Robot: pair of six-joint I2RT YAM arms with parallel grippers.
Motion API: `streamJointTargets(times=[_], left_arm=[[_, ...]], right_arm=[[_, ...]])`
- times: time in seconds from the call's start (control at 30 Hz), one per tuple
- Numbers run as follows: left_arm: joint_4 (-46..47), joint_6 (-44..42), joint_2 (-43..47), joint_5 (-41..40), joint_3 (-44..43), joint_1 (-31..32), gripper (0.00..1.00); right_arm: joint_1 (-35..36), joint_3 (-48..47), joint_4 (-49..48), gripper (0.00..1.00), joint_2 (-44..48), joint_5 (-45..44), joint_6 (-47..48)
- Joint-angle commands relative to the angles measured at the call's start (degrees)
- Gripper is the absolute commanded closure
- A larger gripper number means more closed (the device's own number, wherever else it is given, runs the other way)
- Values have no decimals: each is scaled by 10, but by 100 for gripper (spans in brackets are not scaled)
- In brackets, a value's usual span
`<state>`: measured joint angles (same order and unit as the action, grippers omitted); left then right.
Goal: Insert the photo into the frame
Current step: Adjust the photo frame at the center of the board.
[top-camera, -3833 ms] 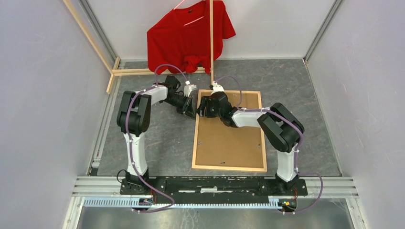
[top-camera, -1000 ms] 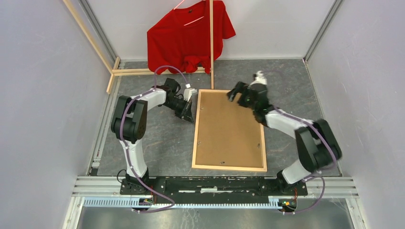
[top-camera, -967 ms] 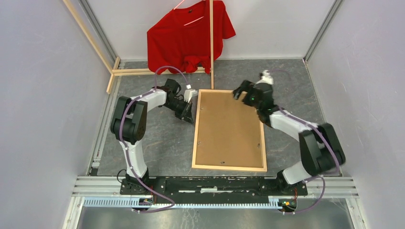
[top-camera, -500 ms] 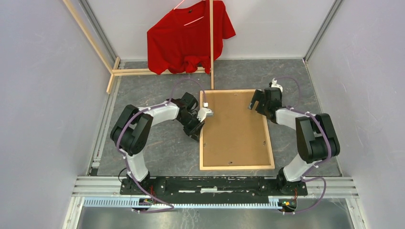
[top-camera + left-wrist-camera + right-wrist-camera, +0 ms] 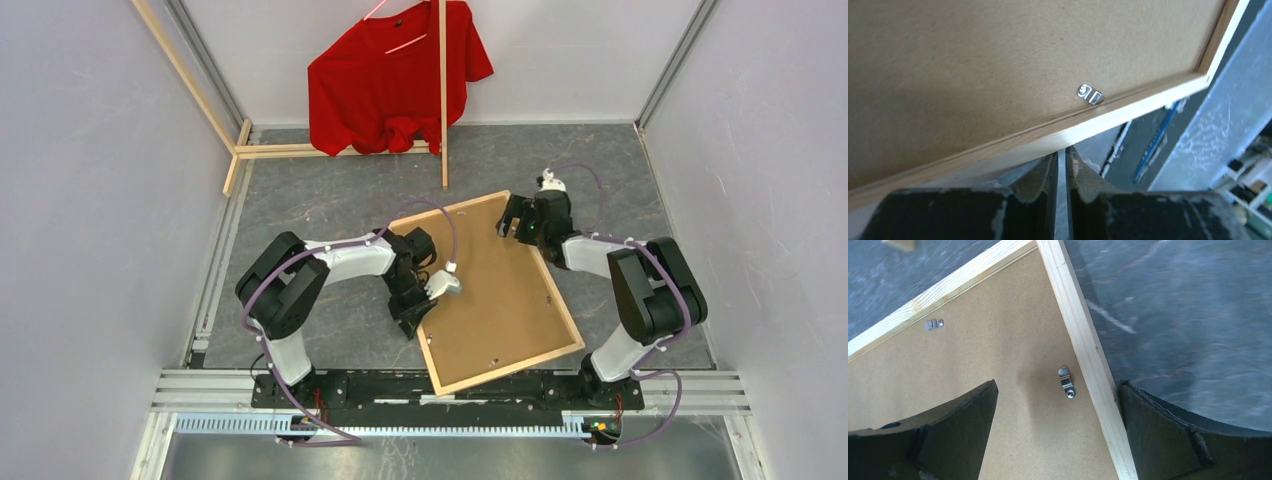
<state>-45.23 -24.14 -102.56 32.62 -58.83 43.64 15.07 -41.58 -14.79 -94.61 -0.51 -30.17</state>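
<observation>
The frame (image 5: 510, 368) lies back-up on the grey floor, turned askew, with the brown backing board (image 5: 495, 290) in it. The photo is hidden. My left gripper (image 5: 413, 328) is shut and empty, its tips against the frame's left wood edge (image 5: 1098, 122) in the left wrist view, below a metal clip (image 5: 1090, 94). My right gripper (image 5: 512, 225) is open over the frame's far right corner. In the right wrist view its right finger (image 5: 1158, 425) touches the outer side of the wood strip (image 5: 1083, 340), and its left finger (image 5: 968, 425) is over the board, with a clip (image 5: 1066, 382) between them.
A red T-shirt (image 5: 395, 75) hangs at the back wall. Loose light-wood slats stand and lie at the back (image 5: 443, 90) and back left (image 5: 300, 150). Walls close in left and right. The arms' base rail (image 5: 450, 385) runs along the near edge.
The frame has turned counterclockwise and slid nearer. My left gripper moved nearer along its left edge. My right gripper left the frame's far left corner and came to the far right corner.
</observation>
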Motion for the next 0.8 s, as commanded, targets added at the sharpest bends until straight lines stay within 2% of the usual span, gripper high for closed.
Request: streamJointTargets(times=[0.0,0.27,0.43,0.6,0.77], left_arm=[[27,-69,9,5,-7,14,82],[-5,-109,11,-3,-8,15,82],[-18,-129,20,-6,4,15,82],[-29,-139,15,-4,5,15,82],[-61,-131,30,21,-35,9,72]], right_arm=[[89,2,20,4,-13,96,-56],[208,-185,71,5,-146,128,-53],[253,-249,83,6,-200,138,-72],[266,-295,100,7,-230,148,-81],[232,-293,144,2,-182,113,-51]])
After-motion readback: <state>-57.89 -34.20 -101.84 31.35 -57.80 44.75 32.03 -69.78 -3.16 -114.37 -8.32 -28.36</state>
